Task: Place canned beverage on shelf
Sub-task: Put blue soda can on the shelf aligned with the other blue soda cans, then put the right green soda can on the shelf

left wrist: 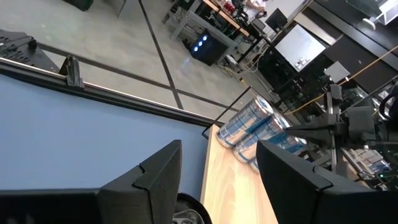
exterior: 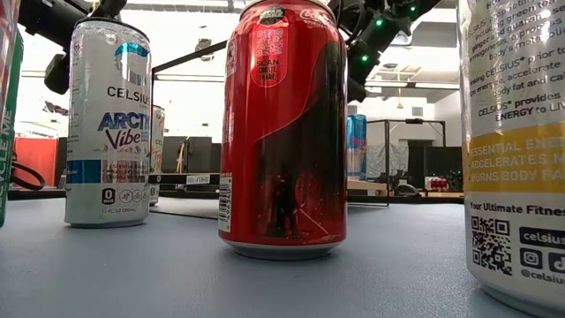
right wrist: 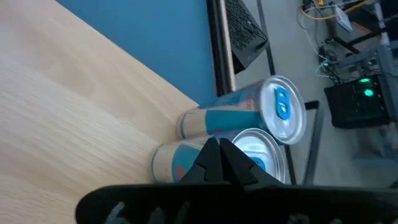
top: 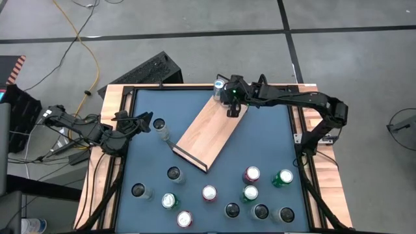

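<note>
The shelf (top: 209, 130) is a light-wood board lying slantwise on the blue table, with its black wire rail (top: 190, 159) at the near end. Three blue-and-silver cans (right wrist: 249, 115) (right wrist: 208, 163) stand together on its far corner (top: 219, 84). My right gripper (right wrist: 219, 163) is shut and hangs over that corner (top: 229, 97), slanting down, with its tips in front of the nearer can's top. My left gripper (left wrist: 217, 180) is open near the table's left edge (top: 147, 121), level, beside a standing silver can (top: 160, 127) whose top (left wrist: 186, 214) shows between its fingers. My right gripper's shut fingertips (right wrist: 211, 158) lie over the nearer can's silver top (right wrist: 264, 155) in the wrist view; whether they touch it cannot be told. My left gripper's fingers (left wrist: 155, 180) stand by the silver can's top; whether one touches it cannot be told either.
Several more cans stand on the near half of the table (top: 250, 194); the low view shows a red one (exterior: 282, 132) and white ones (exterior: 108, 124) (exterior: 516, 150) close up. A wooden rim (top: 114, 104) frames the table. A black slatted object (top: 146, 70) lies beyond the far left corner.
</note>
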`<state>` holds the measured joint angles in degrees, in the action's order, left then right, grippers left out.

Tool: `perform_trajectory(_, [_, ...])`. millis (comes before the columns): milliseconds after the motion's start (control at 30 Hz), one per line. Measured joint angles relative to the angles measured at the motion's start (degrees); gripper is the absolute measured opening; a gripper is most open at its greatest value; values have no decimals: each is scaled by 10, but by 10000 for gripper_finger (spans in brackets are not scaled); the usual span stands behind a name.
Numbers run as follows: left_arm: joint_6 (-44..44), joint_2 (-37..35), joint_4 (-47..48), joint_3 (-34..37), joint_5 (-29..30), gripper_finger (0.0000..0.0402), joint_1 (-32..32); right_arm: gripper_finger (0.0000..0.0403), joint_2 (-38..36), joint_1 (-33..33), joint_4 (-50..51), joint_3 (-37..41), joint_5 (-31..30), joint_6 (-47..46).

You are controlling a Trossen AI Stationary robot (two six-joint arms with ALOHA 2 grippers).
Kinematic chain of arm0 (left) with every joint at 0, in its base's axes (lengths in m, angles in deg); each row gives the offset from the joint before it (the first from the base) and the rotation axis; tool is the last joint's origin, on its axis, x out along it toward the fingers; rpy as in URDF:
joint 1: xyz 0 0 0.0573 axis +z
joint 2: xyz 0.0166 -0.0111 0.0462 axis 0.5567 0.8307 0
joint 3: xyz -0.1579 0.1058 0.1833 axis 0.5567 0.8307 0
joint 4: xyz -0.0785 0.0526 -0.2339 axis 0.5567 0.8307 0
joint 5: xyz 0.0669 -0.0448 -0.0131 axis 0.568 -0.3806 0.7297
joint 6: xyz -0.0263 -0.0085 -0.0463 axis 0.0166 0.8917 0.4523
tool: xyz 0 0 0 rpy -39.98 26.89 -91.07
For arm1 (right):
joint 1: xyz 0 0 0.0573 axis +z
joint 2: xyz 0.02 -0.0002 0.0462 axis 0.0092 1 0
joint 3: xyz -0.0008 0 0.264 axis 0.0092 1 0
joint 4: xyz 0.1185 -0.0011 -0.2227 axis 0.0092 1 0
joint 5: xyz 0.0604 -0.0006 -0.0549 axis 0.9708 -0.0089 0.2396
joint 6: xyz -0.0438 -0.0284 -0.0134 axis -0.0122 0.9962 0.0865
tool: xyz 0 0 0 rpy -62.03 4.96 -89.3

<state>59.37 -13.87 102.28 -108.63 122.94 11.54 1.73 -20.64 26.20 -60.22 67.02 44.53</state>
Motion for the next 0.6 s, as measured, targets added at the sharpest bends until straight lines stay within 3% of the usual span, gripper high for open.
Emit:
perform_trajectory(367, [0, 0, 2, 0, 0, 194, 0, 0, -11, 16, 3, -3, 3, 0])
perform_trajectory(600, [1, 0, 2, 0, -1, 194, 0, 0, -73, 38, 46, -63, 85, -6])
